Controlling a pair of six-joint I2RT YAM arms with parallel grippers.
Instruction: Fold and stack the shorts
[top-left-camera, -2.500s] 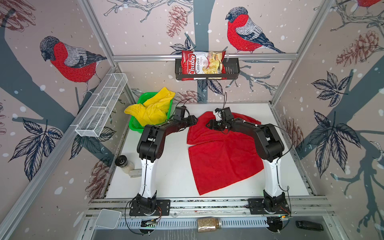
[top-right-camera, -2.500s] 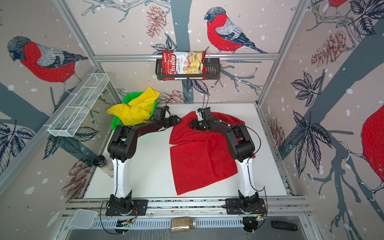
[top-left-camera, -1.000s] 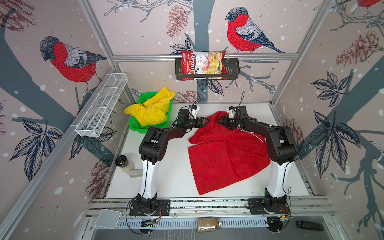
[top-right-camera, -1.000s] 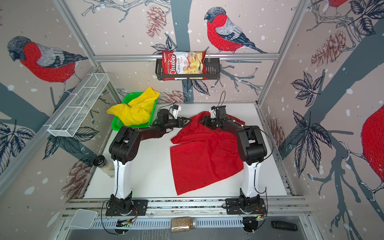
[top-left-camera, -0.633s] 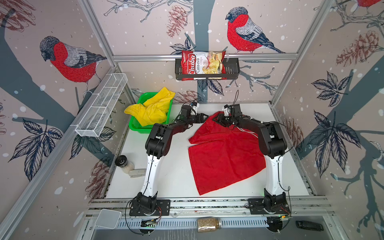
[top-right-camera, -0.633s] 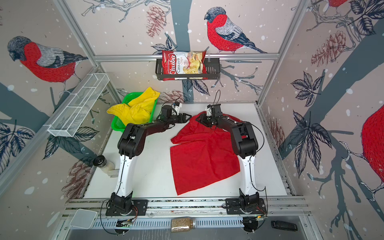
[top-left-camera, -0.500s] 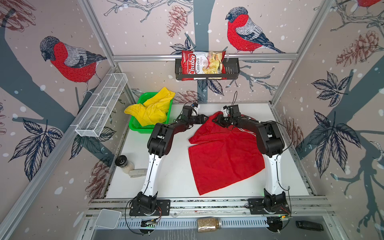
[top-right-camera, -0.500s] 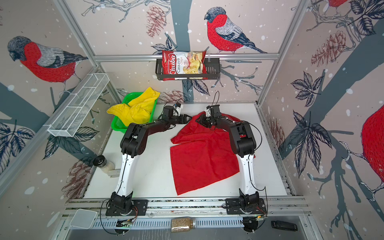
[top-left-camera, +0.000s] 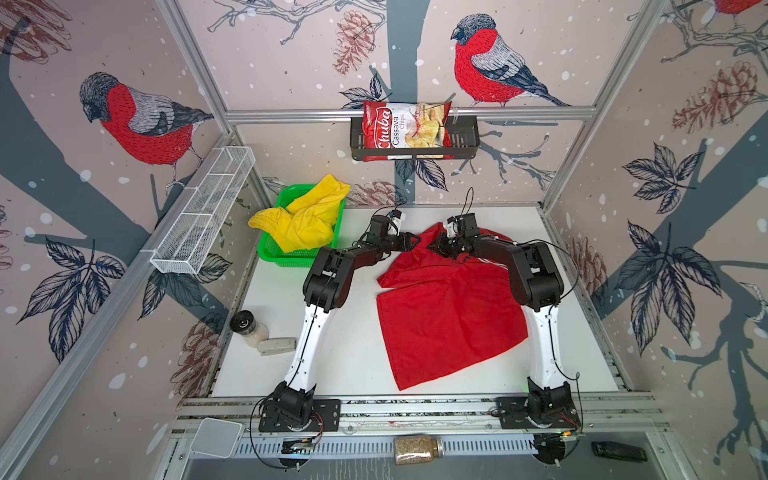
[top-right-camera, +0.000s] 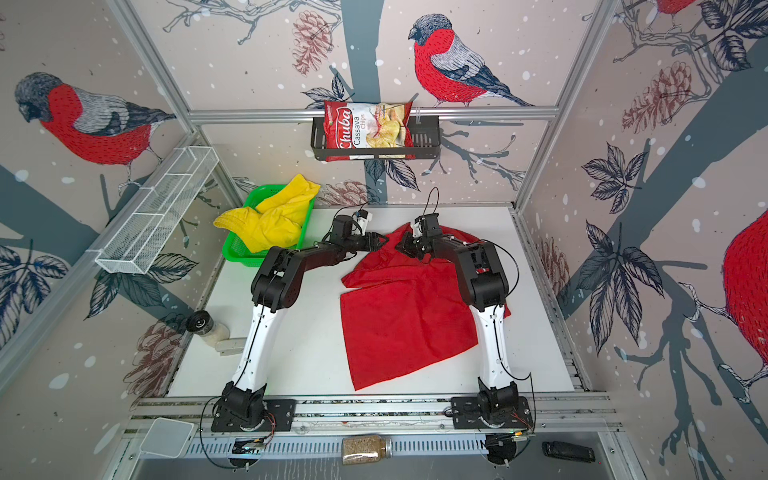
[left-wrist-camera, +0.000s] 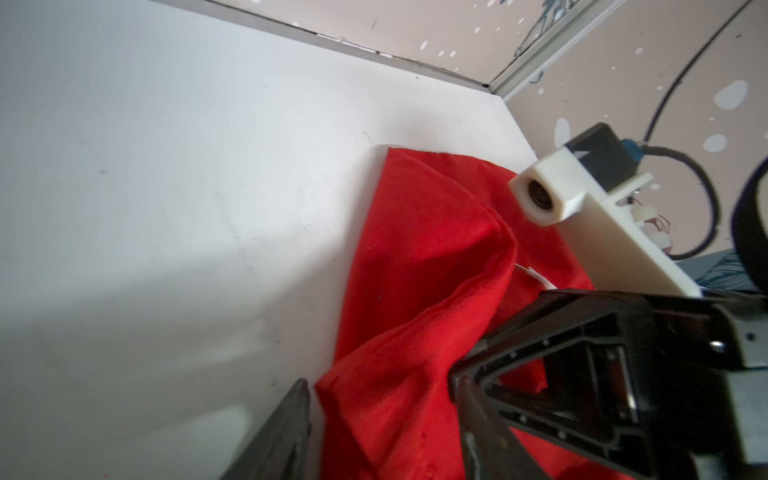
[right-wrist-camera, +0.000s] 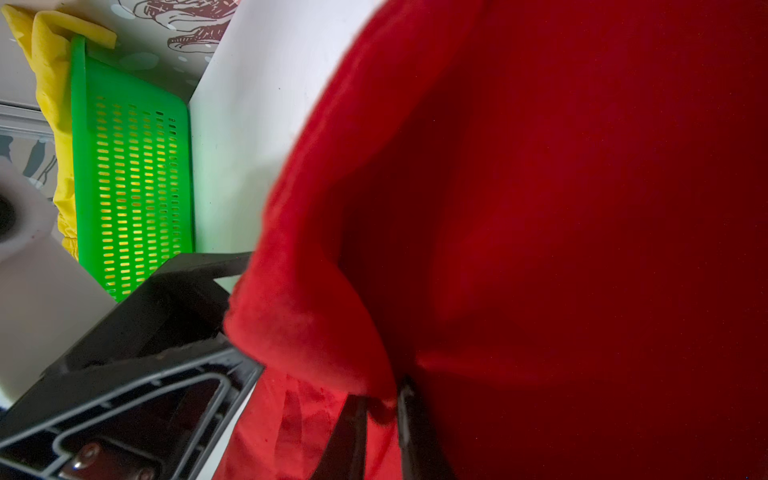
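1. Red cloth at the far edge of the red shorts (top-left-camera: 449, 316) is now pinched by the right gripper (right-wrist-camera: 382, 419), its jaws narrowed onto a fold.
2. The left gripper (left-wrist-camera: 378, 407) has been part-closed; its jaws are seen apart around the neighbouring edge, nothing clamped.
3. A two-handed lift is not under way.
4. The red shorts are spread rumpled on the table (top-left-camera: 353, 361); the yellow shorts (top-left-camera: 303, 220) are heaped in the green basket (top-left-camera: 286, 261).
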